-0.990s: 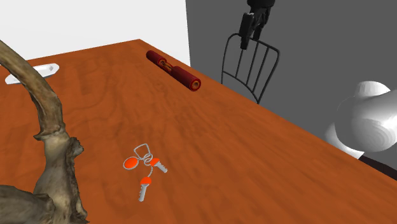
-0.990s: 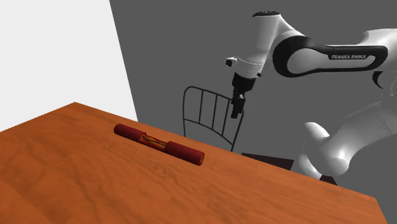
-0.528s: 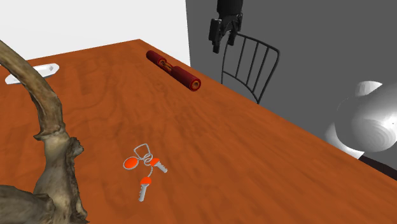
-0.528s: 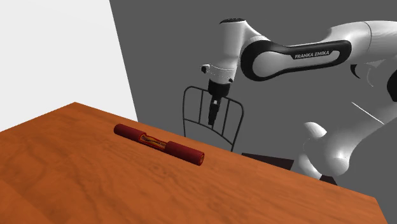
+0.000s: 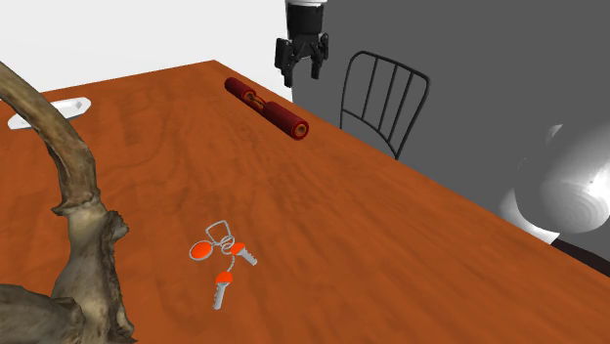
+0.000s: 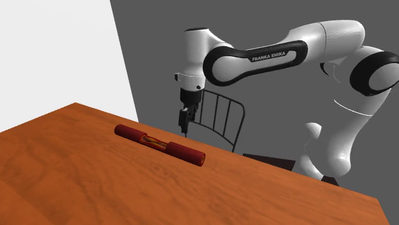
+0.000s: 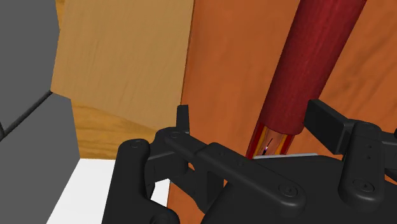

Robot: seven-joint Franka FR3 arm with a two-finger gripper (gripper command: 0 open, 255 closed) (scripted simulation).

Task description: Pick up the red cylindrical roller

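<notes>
The red cylindrical roller (image 5: 266, 107) lies flat near the far edge of the reddish wooden table (image 5: 323, 215); it has two dark red ends and a thinner yellowish middle. My black gripper (image 5: 302, 70) hangs open in the air just beyond it, by the table's far edge. In the second exterior view the gripper (image 6: 183, 125) is a little above and behind the middle of the roller (image 6: 160, 144), not touching it. The wrist view has one red end of the roller (image 7: 312, 63) beside the right finger, with the gripper (image 7: 256, 117) holding nothing.
A black wire-back chair (image 5: 386, 98) stands behind the table's far edge, close to the arm. A key bunch with orange caps (image 5: 223, 256) lies mid-table. A tall gnarled wood piece (image 5: 73, 205) rises at the shoulder view's left, with a white object (image 5: 49, 109) beyond it.
The gripper has swung from above the chair toward the shoulder view's left and come lower, ending near the roller. The roller and keys have not moved.
</notes>
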